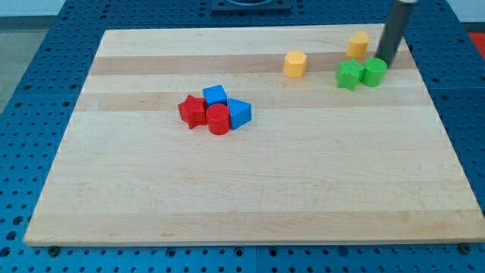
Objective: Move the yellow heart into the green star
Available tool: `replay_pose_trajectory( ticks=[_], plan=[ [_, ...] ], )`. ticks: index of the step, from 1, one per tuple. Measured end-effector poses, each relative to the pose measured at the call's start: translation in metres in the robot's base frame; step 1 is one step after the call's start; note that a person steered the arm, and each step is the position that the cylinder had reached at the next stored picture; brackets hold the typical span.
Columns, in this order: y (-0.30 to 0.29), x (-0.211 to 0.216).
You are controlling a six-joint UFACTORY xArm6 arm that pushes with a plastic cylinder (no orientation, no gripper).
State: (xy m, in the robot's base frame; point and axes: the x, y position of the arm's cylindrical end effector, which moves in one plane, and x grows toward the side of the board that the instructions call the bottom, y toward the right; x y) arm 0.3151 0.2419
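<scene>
The yellow heart point(358, 44) lies near the view's top right. The green star point(348, 74) sits just below it, a small gap apart, and touches a green round block point(373, 71) on its right. My tip point(386, 61) stands at the upper right edge of the green round block, to the right of and slightly below the yellow heart. The rod rises from it toward the view's top edge. I cannot tell whether the tip touches the green round block.
A yellow hexagon block point(295, 64) lies to the left of the green star. A cluster of a red star point(192, 111), a red cylinder point(218, 120), a blue cube point(215, 95) and a blue triangle point(239, 113) sits left of centre. The board's right edge point(432, 98) is near.
</scene>
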Motion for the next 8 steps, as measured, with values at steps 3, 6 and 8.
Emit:
replay_pose_trajectory(
  ticks=[3, 6, 8],
  plan=[
    [0.044, 0.007],
    [-0.096, -0.042],
    [-0.047, -0.089]
  ],
)
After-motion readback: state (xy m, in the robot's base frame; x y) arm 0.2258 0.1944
